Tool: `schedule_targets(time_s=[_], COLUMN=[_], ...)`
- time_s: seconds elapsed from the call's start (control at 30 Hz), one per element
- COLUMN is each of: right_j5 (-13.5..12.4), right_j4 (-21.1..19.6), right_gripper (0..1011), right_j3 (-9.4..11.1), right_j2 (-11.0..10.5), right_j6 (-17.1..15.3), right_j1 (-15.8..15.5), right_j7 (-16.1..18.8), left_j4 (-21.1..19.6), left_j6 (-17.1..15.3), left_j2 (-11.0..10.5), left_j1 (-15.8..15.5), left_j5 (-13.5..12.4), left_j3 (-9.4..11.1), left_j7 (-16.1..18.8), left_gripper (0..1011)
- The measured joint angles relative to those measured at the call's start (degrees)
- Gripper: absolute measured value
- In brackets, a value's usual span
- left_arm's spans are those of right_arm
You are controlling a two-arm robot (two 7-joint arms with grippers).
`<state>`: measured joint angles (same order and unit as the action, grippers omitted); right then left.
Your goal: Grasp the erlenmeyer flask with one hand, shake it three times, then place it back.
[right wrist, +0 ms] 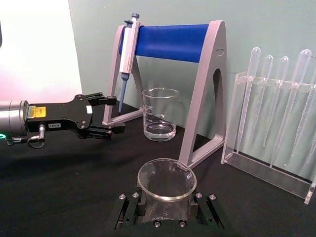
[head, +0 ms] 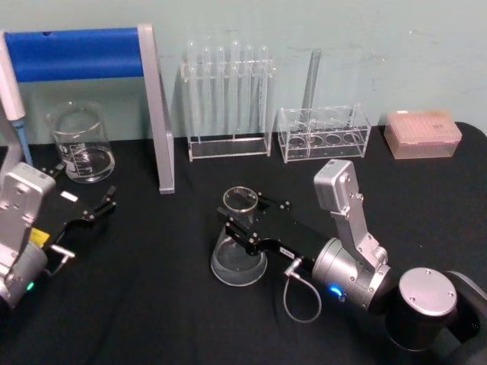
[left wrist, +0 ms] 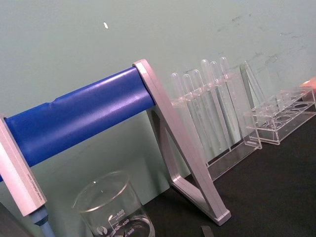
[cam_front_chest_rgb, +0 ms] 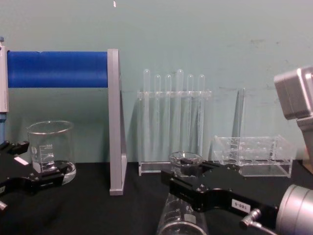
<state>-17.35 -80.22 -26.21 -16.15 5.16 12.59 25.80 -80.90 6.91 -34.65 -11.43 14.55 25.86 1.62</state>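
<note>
Two fingers of the right gripper (head: 245,219) are set around the erlenmeyer flask (head: 239,245) neck at lower centre; closure cannot be confirmed. Grasp step judged underway; lift and shakes needed next. Left gripper (head: 90,204) is parked open, lower left.

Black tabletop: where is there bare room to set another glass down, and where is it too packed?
Bare cloth lies between the erlenmeyer flask and the left claw, and right of the right claw, before the pink box. Crowded: the back row with beaker, pipette stand, test tube rack and clear tray.
</note>
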Motion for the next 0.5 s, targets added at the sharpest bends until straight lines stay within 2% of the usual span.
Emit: schedule_targets(time_s=[0.5], right_j5=[0.0], right_j4=[0.0], right_gripper=[451], right_j3=[0.0], right_j2=[0.0], right_j6=[0.0], right_j1=[0.0], right_j7=[0.0], left_j4=[0.0], left_j6=[0.0], left_j2=[0.0], left_j1=[0.0], left_j5=[0.0], left_j3=[0.0], left_j7=[0.0], left_gripper=[1001])
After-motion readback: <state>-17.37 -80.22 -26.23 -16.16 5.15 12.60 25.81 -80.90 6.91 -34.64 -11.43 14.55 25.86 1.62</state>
